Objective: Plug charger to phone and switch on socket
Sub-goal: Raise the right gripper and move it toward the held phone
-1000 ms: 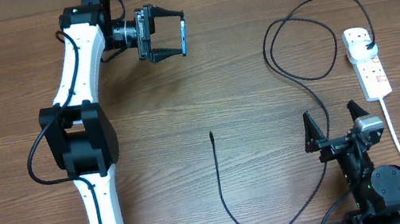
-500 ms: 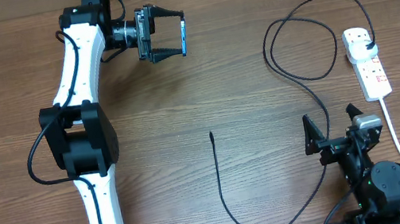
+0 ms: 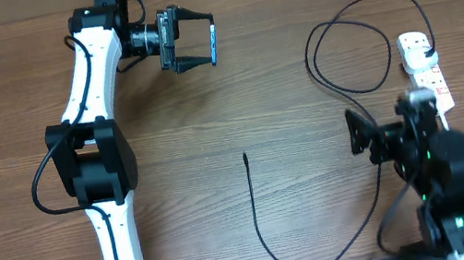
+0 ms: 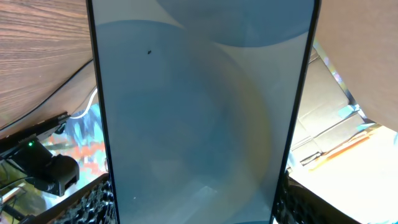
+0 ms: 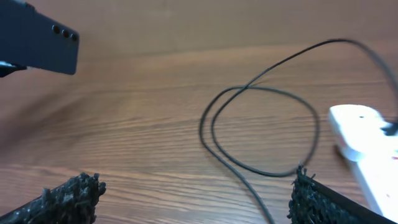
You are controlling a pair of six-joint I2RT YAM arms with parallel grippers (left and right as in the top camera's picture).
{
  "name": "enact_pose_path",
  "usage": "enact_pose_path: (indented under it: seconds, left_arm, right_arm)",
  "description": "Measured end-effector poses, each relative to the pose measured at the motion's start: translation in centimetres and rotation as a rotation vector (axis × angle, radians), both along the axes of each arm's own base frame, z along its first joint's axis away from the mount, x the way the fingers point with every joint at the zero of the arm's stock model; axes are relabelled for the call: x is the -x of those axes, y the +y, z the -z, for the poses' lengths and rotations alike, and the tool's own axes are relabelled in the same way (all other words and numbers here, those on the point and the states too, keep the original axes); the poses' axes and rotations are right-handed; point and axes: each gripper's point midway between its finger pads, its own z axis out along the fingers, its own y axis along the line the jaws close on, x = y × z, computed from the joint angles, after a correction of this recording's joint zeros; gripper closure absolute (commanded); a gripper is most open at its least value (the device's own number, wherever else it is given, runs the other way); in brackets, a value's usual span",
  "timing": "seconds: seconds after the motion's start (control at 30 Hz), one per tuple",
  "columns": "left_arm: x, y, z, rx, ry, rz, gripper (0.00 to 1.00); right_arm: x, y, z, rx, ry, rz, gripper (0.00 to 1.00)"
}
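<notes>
Charger (image 3: pixel 251 192) tip lying loose on table (image 3: pixel 288 9), touching nothing. Right claw (image 3: pixel 385 127) hanging wide open, empty, just beside socket (image 3: pixel 429 73); white plug sitting in socket already. Far off, left claw (image 3: pixel 207 40) squeezing phone (image 4: pixel 199 112), holding it up. Looking like two jobs left: pushing tip into phone, switching socket on.

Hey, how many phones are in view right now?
1: the phone is held edge-on in the left hand, toward the far side, left of centre. Nothing suggests another is hidden.
</notes>
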Motion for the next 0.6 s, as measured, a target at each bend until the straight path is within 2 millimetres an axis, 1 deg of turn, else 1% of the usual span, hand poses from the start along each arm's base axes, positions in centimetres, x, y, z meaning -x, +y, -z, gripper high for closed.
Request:
enact_pose_path:
  seconds: [0.13,0.23,0.33,0.47,0.53,0.6]
  left_arm:
    - [0.0,0.0,0.0,-0.001,0.0,0.0,0.96]
    - [0.0,0.0,0.1,-0.003,0.0,-0.001,0.96]
    - [0.0,0.0,0.1,-0.003,0.0,-0.001,0.96]
    - [0.0,0.0,0.1,-0.006,0.0,-0.001,0.96]
    - [0.0,0.0,0.2,-0.012,-0.001,-0.003,0.96]
    - [-0.1,0.1,0.4,-0.024,0.001,-0.006,0.96]
  right_arm:
    - [-2.5,1.7,0.1,-0.038,0.092,-0.087,0.0]
    - [-4.2,3.6,1.1,-0.09,0.19,-0.184,0.0]
    - [-5.2,5.1,1.8,-0.144,0.266,-0.265,0.0]
    - [-5.9,7.7,2.4,-0.243,0.341,-0.407,0.0]
    - [-5.9,9.0,2.1,-0.299,0.351,-0.492,0.0]
    - [-5.4,10.3,1.4,-0.359,0.344,-0.587,0.0]
